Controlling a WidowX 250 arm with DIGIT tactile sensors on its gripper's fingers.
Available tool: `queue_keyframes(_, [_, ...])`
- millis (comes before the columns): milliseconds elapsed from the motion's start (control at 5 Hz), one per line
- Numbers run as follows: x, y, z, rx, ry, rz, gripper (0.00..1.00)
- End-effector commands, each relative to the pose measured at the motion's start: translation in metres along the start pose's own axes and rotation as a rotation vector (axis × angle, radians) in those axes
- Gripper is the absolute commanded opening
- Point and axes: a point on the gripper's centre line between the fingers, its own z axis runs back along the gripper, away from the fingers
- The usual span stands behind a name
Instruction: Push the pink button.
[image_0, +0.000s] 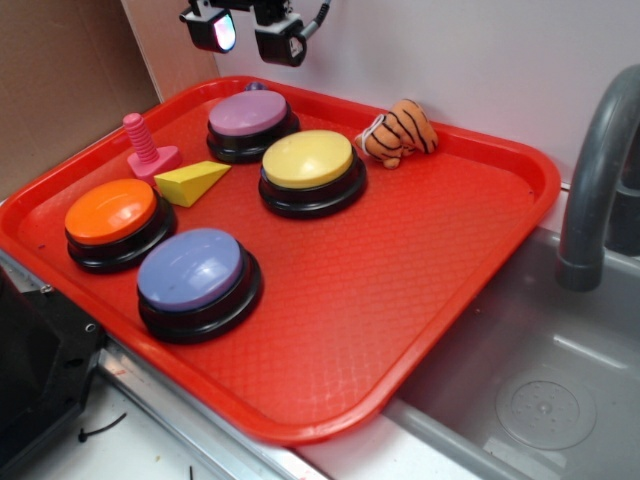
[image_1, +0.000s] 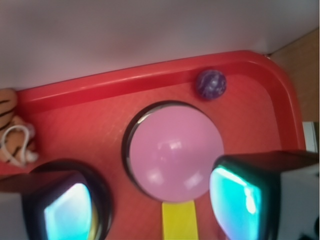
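The pink button (image_0: 248, 116) has a pale pink-mauve dome on a black base and sits at the back of the red tray (image_0: 430, 290). In the wrist view it (image_1: 174, 150) lies centred below me. My gripper (image_0: 254, 36) hangs open and empty well above the button, near the back wall. In the wrist view my gripper (image_1: 152, 207) shows two glowing fingertips (image_1: 235, 200) wide apart, with the button's near edge between them.
A yellow button (image_0: 309, 162), an orange button (image_0: 111, 213) and a blue-lavender button (image_0: 193, 271) share the tray. A yellow wedge (image_0: 190, 182), a small pink bolt toy (image_0: 145, 148), a toy tiger (image_0: 400, 132) and a purple ball (image_1: 210, 84) lie nearby. A sink and faucet (image_0: 595, 170) stand right.
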Motion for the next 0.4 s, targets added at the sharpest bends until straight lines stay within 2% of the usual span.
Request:
queue_keyframes(0, [-0.018,0.029,-0.003,0.016,-0.061,0.017,1.0])
queue_keyframes(200, [-0.018,0.033,-0.017,0.04,-0.044,-0.004,1.0])
